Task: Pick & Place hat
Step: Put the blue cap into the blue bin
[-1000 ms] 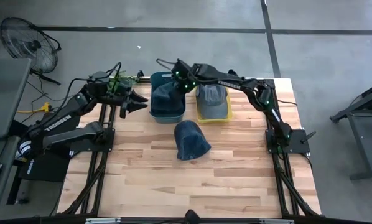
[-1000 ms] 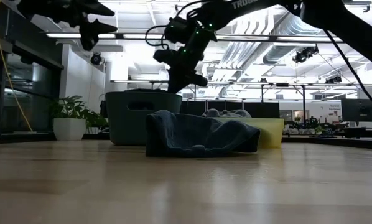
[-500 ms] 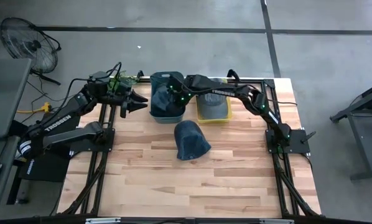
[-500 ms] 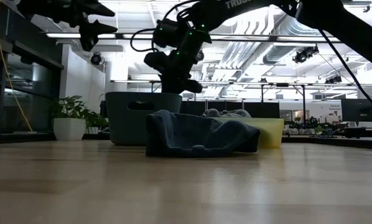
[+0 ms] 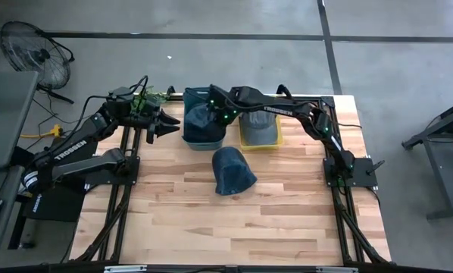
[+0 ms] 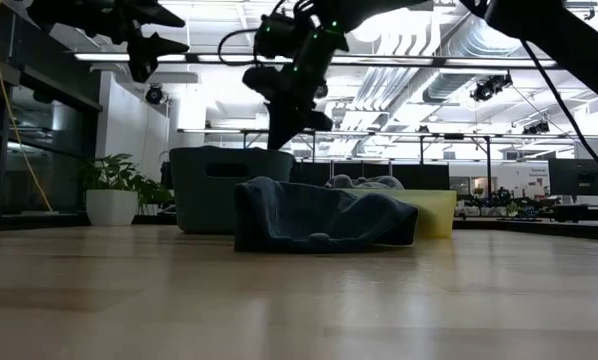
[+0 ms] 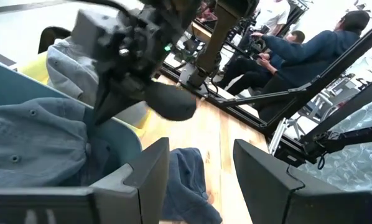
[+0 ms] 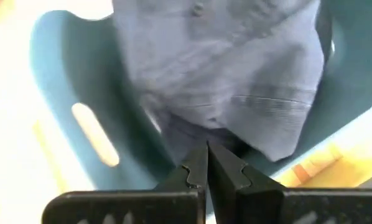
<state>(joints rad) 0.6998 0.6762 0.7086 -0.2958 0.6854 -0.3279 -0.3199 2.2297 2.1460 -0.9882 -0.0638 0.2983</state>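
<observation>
Lying nearest on the counter (image 5: 211, 220) is a dark blue hat (image 5: 232, 171). Behind it, the teal bin (image 5: 190, 135) holds a denim hat (image 5: 199, 117); the right end effector (image 5: 209, 97), clenched empty, hangs above it. A yellow bin (image 5: 261, 142) holds a grey hat (image 5: 258, 121). Left end effector (image 5: 172, 126) waits released beside the teal bin.

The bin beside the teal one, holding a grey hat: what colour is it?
Yellow bin, seen best in the high view.

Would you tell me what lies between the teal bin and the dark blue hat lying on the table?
Nothing: in the high view, only bare wooden tabletop separates the teal bin from the dark blue hat.
</observation>
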